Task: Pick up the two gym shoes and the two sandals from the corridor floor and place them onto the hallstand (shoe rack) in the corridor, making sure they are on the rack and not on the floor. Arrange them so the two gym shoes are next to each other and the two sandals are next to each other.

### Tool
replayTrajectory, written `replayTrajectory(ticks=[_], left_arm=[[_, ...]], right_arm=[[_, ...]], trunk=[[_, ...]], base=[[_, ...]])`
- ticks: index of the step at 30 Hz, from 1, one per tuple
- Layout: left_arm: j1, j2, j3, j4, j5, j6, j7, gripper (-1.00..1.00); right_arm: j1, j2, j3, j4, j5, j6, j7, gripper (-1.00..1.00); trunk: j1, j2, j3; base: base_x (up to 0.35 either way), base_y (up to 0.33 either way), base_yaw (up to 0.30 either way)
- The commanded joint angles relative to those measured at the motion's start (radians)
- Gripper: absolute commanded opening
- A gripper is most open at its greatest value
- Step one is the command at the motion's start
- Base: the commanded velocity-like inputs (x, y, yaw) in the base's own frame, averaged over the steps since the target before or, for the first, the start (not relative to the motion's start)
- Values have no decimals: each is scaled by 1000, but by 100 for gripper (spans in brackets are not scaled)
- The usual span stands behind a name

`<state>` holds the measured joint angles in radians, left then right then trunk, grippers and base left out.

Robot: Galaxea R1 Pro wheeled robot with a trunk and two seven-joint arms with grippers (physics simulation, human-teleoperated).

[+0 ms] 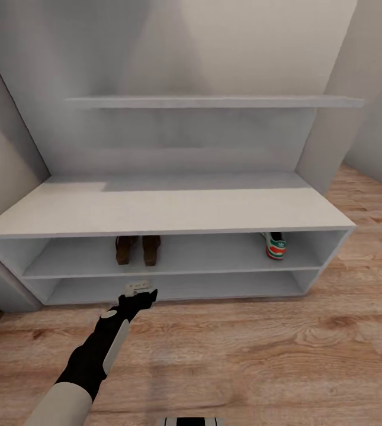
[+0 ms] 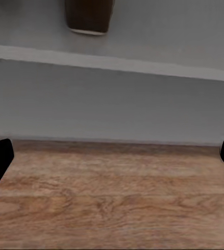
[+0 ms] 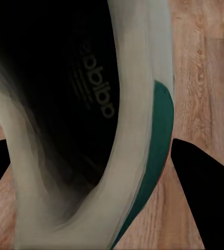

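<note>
The light grey hallstand stands ahead on the corridor floor. Two brown sandals lie side by side on its middle shelf, left of centre; one sandal shows in the left wrist view. One white gym shoe with a red and green heel sits at the right end of that shelf. My left gripper is open and empty, low in front of the bottom tier. In the right wrist view, my right gripper is shut on the other gym shoe, held over the floor.
A long wall shelf runs above the bench top. Grey walls close in at the left and right. Wood flooring stretches to the right of the unit.
</note>
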<state>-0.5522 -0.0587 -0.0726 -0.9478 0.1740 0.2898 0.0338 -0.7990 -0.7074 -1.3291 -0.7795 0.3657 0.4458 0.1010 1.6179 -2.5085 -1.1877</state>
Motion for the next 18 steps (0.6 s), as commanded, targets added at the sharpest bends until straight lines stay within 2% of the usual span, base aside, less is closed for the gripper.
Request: replayTrajectory(ticks=[1,12,18], left_arm=[[0,0,-1,-2,10,5,4,100],[0,-1,0,-6,10,4,10,100],[0,-2,-2,-7,9,6,11,100]], right_arm=[[-2,0,-4,-1,10,3,9,-100],[-2,1,-4,-2,10,2,6,-100],[-2,1,-4,-1,10,2,6,-100]], trunk=[[-1,0,-1],[-1,0,-1],[-1,0,-1]], base=[[-290,-165,0],[-283,-176,0],[-218,-216,0]])
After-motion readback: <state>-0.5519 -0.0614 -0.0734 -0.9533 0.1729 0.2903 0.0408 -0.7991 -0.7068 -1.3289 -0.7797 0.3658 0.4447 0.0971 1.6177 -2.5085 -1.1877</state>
